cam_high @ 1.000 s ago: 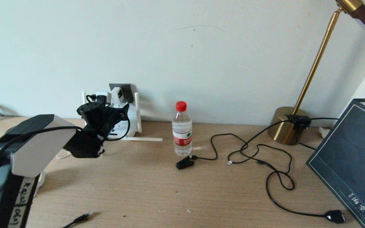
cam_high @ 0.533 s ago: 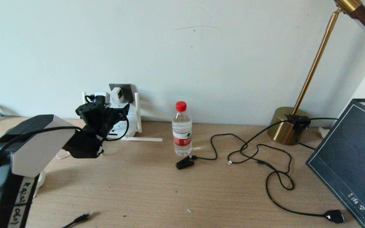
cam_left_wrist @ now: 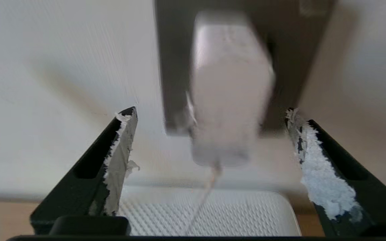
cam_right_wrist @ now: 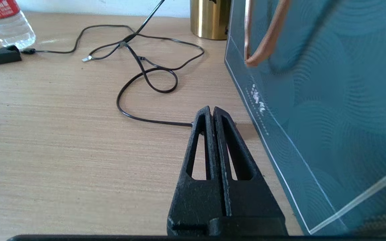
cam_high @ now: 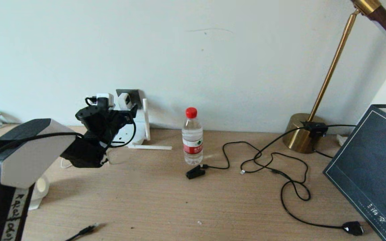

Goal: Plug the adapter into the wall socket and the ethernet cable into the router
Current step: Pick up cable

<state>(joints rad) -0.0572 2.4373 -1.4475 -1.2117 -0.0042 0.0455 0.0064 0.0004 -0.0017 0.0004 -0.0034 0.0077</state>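
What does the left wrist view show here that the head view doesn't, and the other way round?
Only the left wrist view: the left claw open, its fingers standing clear on either side of the adapter, and the cord hanging from the adapter over the router.

Only the head view: the bottle, lamp, bag, the black cables on the table, and the ethernet plug lying loose at the near edge.

Both: the adapter against the socket, with the router below.

Adapter (cam_left_wrist: pixel 228 90) on wall socket (cam_left_wrist: pixel 173 60), above router (cam_left_wrist: pixel 240 214), left of bottle (cam_high: pixel 192 137).
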